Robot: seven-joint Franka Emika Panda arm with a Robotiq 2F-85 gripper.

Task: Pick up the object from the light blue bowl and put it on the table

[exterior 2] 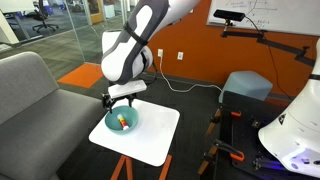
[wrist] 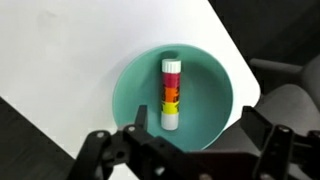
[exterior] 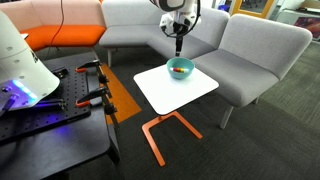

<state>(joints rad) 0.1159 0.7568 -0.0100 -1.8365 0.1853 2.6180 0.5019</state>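
The light blue bowl [wrist: 212, 90] stands on the white table top [wrist: 80, 70]. The object [wrist: 171, 92] lies in it: a small stick with white ends and red, orange and yellow bands. My gripper [wrist: 192, 128] is open just above the bowl, both fingers over the bowl, holding nothing. In both exterior views the gripper [exterior: 179, 44] [exterior 2: 120, 99] hangs straight over the bowl [exterior: 187, 66] [exterior 2: 111, 124]. The object shows there as a small stick with coloured bands. The table [exterior: 165, 92] [exterior 2: 150, 140] has an orange tube frame.
Grey sofa seats [exterior: 250, 55] stand behind and beside the table, and one [exterior 2: 35, 95] lies close to its edge. A black workbench with orange clamps [exterior: 70, 95] stands near it. White table surface shows around the bowl.
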